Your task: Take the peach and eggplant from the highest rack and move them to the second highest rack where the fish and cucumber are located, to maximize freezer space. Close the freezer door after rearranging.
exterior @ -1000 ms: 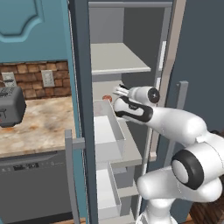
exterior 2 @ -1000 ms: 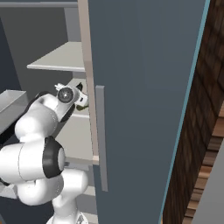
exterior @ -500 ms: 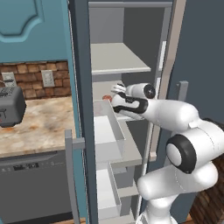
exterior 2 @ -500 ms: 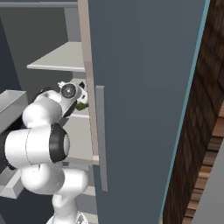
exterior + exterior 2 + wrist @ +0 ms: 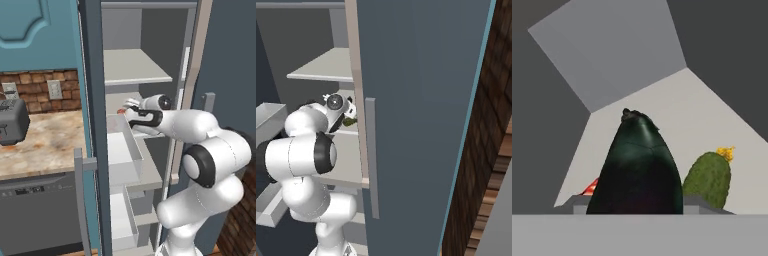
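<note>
Eggplant [image 5: 637,170] is seen close before gripper [image 5: 129,111] at 2nd rack [image 5: 677,120], cucumber [image 5: 708,180] beside it; whether it is gripped can't be told.

No legible text or labels anywhere.

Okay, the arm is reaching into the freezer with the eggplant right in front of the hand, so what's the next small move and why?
Probably lower the eggplant onto the shelf and let go. It already sits inside the rack beside the cucumber, with bare shelf ahead; whether the gripper holds it cannot be told.
</note>
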